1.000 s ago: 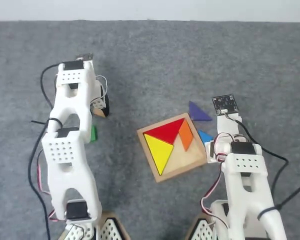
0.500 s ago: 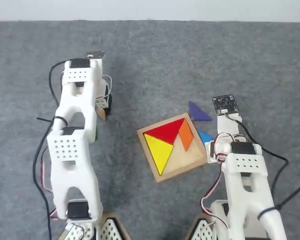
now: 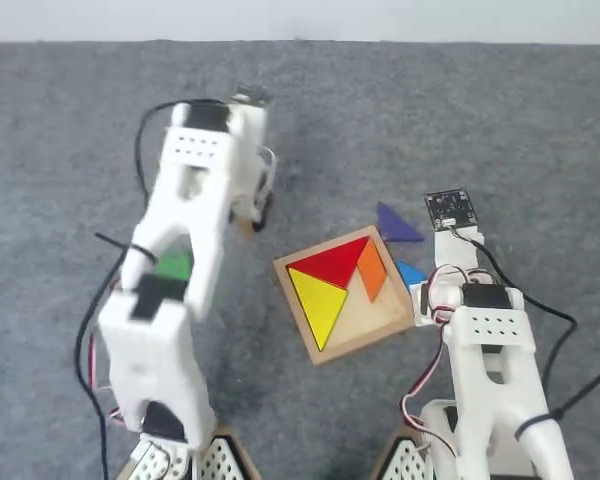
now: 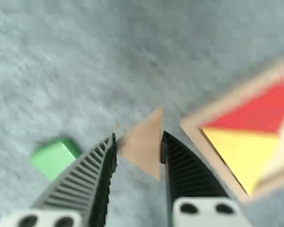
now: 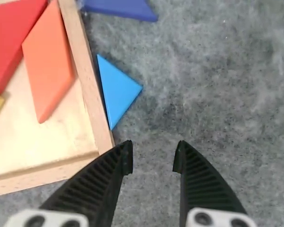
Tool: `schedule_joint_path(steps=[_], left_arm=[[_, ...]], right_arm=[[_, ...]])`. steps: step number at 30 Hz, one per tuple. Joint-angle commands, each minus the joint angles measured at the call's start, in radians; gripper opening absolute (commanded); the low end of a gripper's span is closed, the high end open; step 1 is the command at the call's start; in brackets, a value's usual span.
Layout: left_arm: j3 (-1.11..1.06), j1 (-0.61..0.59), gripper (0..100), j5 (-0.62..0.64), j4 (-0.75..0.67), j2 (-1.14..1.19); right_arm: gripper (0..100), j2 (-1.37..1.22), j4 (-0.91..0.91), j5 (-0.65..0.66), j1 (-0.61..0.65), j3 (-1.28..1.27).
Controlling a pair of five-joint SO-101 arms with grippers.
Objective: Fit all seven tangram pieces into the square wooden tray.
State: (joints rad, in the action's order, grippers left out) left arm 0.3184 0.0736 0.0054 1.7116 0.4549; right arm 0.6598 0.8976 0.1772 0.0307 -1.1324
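Square wooden tray (image 3: 363, 341), partly filled, lies between the arms. The left gripper (image 4: 138, 136) pinches what looks like a tan triangle (image 4: 142, 147) near the tray's rim; square its edges to the open gap before lowering. The right gripper (image 5: 154, 144) is spread beside a blue triangle (image 5: 116, 90).

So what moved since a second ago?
The left gripper swung across toward the tray, now shut on the tan triangle. The right gripper, the tray and the blue triangle stayed put.
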Motion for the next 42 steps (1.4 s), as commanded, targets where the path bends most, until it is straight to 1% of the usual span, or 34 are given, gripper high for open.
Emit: schedule_joint_path(steps=[1,3,5,9,11,15,18,23,29,34,42], left_arm=[[-0.325,0.146,11,0.044,-0.071,-0.361],[-0.398,0.206,11,0.089,-0.118,-0.446],[-0.407,0.269,11,0.112,-0.133,-0.463],[-0.381,0.376,11,0.117,-0.138,-0.385],[-0.340,0.427,11,0.132,-0.144,-0.322],[-0.254,0.516,11,0.175,-0.164,-0.187],[-0.222,0.554,11,0.221,-0.176,-0.103],[-0.214,0.557,11,0.233,-0.250,-0.021],[-0.214,0.557,21,0.235,-0.244,-0.005],[-0.203,0.555,21,0.235,-0.250,0.002],[-0.194,0.505,21,0.230,-0.258,0.006]], right_arm=[[17.5,0.008,-0.018,-0.005,-0.008,0.011],[17.5,0.008,-0.018,-0.021,-0.041,0.011],[17.6,0.010,-0.018,-0.023,-0.096,0.014],[17.5,0.010,-0.010,-0.020,-0.249,0.029],[17.4,0.010,-0.016,-0.002,-0.303,0.029],[17.3,0.010,-0.016,-0.015,-0.331,0.032],[17.3,0.010,-0.016,-0.014,-0.332,0.032],[17.3,0.010,-0.016,-0.009,-0.332,0.032],[17.4,0.010,-0.016,-0.008,-0.329,0.032],[17.4,0.010,-0.016,-0.008,-0.328,0.032],[17.4,0.010,-0.016,-0.006,-0.328,0.032]])
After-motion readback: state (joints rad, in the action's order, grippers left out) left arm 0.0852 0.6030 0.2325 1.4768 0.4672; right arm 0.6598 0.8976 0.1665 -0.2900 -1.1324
